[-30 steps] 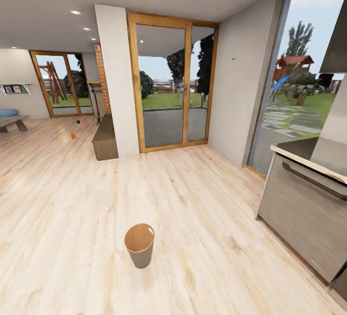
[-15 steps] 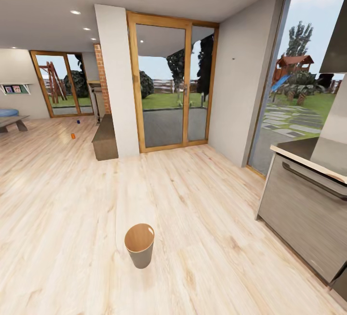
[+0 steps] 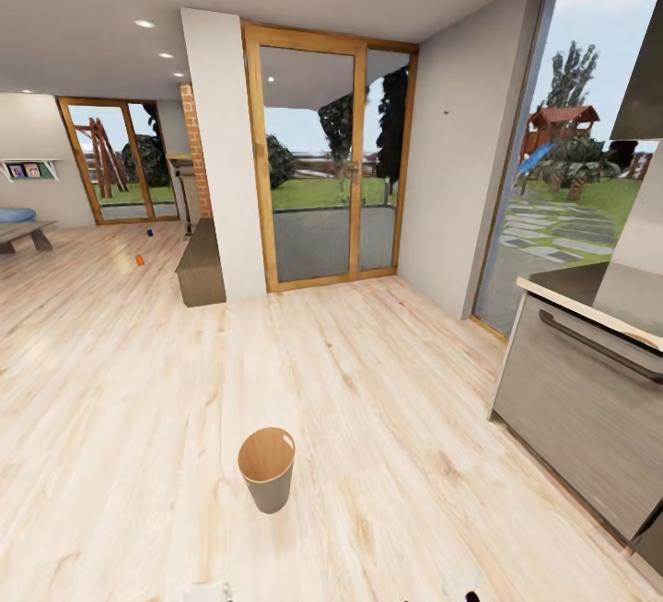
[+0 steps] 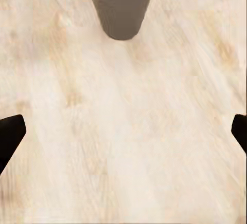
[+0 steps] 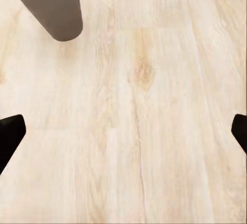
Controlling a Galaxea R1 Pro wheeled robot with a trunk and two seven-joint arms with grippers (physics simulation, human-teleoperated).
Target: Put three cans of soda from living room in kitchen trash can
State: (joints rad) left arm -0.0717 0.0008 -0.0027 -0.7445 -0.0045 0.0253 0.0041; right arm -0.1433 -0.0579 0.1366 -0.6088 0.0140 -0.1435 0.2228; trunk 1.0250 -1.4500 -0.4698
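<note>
Kitchen, pale wood-grain plank floor (image 3: 387,372), grey cabinet (image 3: 589,399) matte, wood-framed glass doors (image 3: 322,160).
Tapered grey bin (image 3: 267,468), coppery inside, upright ahead of both spread-open pincers: left (image 4: 123,134), right (image 5: 123,134); orange can (image 3: 140,260), blue can (image 3: 149,233) far beyond.

Pale wood-plank floor (image 3: 368,381), visibly grained and knotted, with a soft satin sheen. Small round tapered bin (image 3: 267,468), matt grey outside, warm wood-toned to coppery inside, smooth all over. Tall doors (image 3: 322,160) of clear glass in smooth honey-coloured wooden frames. Matt white plastered pillar (image 3: 226,151). Red-brown brick column (image 3: 193,156), rough and jointed. Grey cabinet front (image 3: 580,409), brushed and faintly glossy, with a dark smooth bar handle (image 3: 599,344).
</note>
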